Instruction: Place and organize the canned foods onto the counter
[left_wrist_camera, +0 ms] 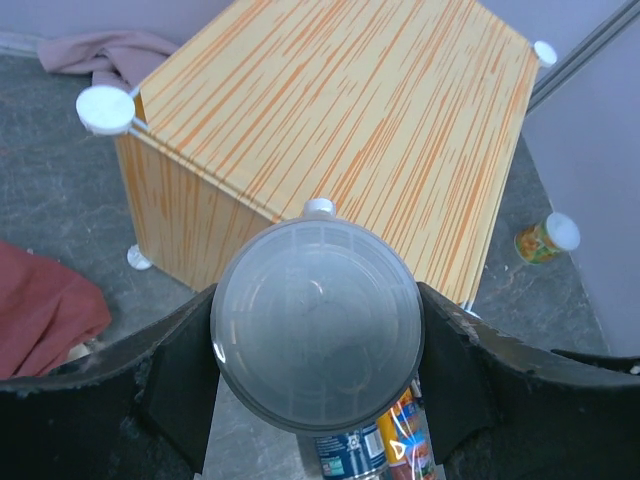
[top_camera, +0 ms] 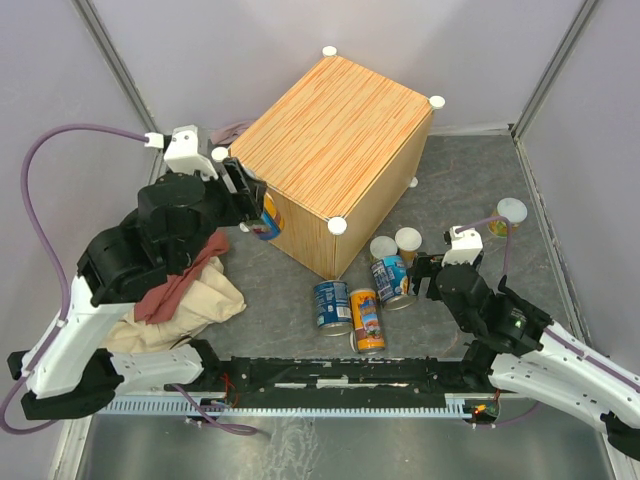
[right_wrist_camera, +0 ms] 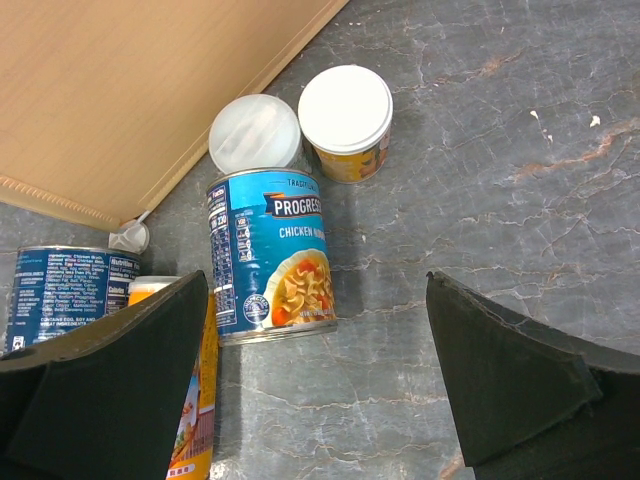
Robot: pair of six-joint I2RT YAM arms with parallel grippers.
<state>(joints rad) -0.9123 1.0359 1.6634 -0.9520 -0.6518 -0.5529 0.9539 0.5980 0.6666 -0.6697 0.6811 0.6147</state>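
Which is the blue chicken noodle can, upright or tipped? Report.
Tipped. The blue chicken noodle can lies on its side, whole label facing up; the white-lidded can beside it stands upright.

A red cloth lies crumpled atop a beige cloth.

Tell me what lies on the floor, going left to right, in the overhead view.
Red and beige cloths → blue-labelled can → orange can on its side → lone pale-lidded can near the right wall.
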